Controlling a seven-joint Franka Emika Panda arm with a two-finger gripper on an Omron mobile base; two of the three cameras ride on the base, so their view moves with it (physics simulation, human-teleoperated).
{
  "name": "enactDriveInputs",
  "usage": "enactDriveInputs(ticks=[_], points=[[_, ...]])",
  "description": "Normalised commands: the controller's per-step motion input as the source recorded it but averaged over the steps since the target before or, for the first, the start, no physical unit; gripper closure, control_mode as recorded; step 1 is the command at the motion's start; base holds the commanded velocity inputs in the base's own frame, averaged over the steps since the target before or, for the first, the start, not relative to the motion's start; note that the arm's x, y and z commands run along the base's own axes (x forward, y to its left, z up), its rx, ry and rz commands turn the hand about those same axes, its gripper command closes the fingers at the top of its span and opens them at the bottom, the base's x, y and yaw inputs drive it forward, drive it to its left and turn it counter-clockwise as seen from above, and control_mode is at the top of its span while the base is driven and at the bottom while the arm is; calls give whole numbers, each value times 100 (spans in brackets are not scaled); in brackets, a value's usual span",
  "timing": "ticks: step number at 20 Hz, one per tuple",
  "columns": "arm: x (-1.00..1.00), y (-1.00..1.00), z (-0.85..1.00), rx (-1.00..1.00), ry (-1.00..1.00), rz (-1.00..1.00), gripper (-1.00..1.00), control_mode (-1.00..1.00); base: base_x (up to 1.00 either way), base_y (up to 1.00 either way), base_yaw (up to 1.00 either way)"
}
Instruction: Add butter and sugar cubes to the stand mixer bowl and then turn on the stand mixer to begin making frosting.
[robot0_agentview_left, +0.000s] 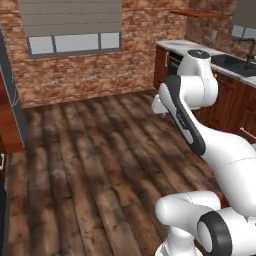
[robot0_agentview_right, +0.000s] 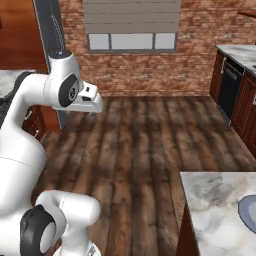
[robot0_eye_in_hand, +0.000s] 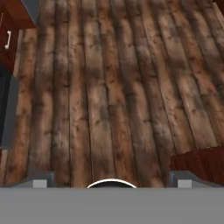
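The butter, the sugar cubes, the stand mixer and its bowl are out of view. My arm is folded up over the base, and the hand (robot0_agentview_right: 89, 98) hangs above the wooden floor (robot0_eye_in_hand: 109, 87), pointing down at it. In the hand view my gripper (robot0_eye_in_hand: 113, 180) is open, its two fingertips (robot0_eye_in_hand: 41, 179) far apart with bare planks between them. Nothing is held.
A marble counter corner (robot0_agentview_right: 210, 200) with a grey-blue plate (robot0_agentview_right: 248, 212) lies at the lower right of the right base view. A far counter with a sink (robot0_agentview_left: 240, 65) runs along the right wall. Ahead stands a brick wall with a window (robot0_agentview_left: 75, 42). Dark cabinets (robot0_eye_in_hand: 8, 109) flank the floor.
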Motion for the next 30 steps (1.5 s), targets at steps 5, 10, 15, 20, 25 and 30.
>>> enactDriveInputs(ticks=[5,10,15,20,25,30], points=[[0,0,0,0,0,0,-100,100,100,12,-49],[0,0,0,0,0,0,-100,100,100,18,-58],[0,0,0,0,0,0,-100,100,98,19,-61],[0,0,0,0,0,0,-100,100,96,22,-62],[0,0,0,0,0,0,-100,100,92,20,-62],[0,0,0,0,0,0,-100,100,76,13,-67]])
